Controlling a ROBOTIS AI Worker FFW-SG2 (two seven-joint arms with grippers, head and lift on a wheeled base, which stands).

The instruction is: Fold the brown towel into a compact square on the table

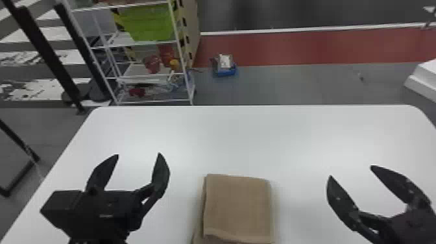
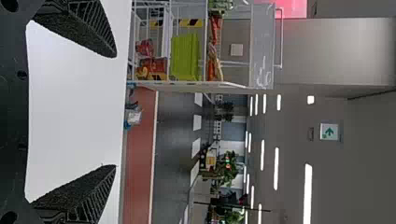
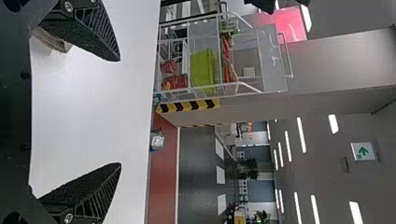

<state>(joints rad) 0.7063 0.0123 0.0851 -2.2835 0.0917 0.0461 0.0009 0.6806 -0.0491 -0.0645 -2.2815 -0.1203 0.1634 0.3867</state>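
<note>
Brown towel between left tool, right tool (both wide open, empty).

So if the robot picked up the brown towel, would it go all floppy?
Probably a bit: the brown towel looks like soft cloth, so a part held alone would likely droop. Its stacked, folded layers may make it somewhat stiffer, though they could slip open if only the top one is gripped. Lying flat, it probably won't roll.
</note>
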